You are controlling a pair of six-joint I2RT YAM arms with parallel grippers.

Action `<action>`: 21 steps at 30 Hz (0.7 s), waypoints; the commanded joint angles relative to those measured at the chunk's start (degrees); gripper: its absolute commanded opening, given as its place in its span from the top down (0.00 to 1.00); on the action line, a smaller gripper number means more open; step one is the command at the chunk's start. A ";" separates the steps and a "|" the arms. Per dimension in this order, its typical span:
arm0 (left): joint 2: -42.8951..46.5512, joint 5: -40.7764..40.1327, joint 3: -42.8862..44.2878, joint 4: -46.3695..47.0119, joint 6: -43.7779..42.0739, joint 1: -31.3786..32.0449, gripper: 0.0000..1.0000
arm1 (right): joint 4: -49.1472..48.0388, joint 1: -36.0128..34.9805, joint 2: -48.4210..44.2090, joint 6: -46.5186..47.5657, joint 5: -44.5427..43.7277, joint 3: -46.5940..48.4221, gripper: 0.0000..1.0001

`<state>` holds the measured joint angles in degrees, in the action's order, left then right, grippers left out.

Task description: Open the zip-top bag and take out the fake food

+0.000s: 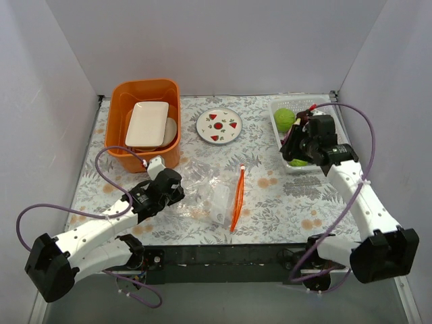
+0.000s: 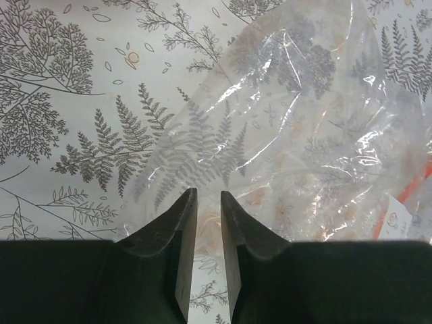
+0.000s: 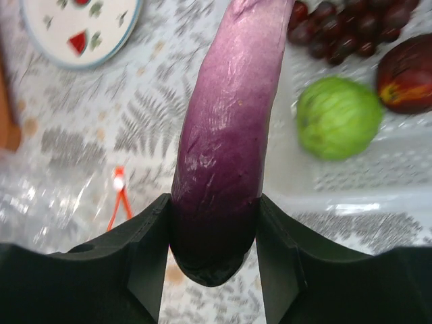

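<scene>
- Right tool (image 3: pixel 212 202), nearest the right wrist lens: you had it clenched on the purple eggplant (image 3: pixel 226 128), gripped near one end with the rest projecting beyond the fingers.
- You held the eggplant over the white tray (image 3: pixel 378 202). The tray carried more of the fake food (image 1: pixel 284 119): a green ball (image 3: pixel 337 116), a grape bunch (image 3: pixel 337 27) and a dark red piece (image 3: pixel 408 74).
- Left tool (image 2: pixel 208 194): its fingers stood a narrow gap apart and gripped nothing that you could see. The tips lay at the edge of the zip-top bag (image 2: pixel 304 135).
- The bag lay crumpled and flat on the surface (image 1: pixel 283 202) between your two arms, with its orange zip strip (image 1: pixel 237 199) along the side towards the right arm. No coloured piece showed inside it.
- Handling of the bag, as a judgement: the film looked thin, limp, light and slippery, so it would likely slide or bunch under a pinch. The stiffer zip strip offered you the surer hold.
- Handling of the eggplant, as a judgement: it looked rigid, smooth and light, and an end grip might let it swing.
</scene>
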<state>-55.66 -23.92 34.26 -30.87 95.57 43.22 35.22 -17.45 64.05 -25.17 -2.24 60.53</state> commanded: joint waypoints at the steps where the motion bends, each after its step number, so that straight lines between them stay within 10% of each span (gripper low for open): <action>1: 2.75 2.91 2.48 -0.24 -2.67 -0.33 0.78 | -12.10 9.09 6.95 5.65 4.88 2.66 0.71; 16: 6.09 8.98 6.60 -1.73 -6.18 -0.33 0.52 | -15.54 15.70 21.91 8.47 8.22 8.97 0.06; 21: 4.95 11.44 9.33 -1.38 -8.20 -0.33 0.39 | -11.84 15.26 17.97 8.29 7.69 9.34 0.02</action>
<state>-50.78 -15.11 40.10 -32.01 89.86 43.22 22.04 -1.67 86.56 -17.72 5.06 67.81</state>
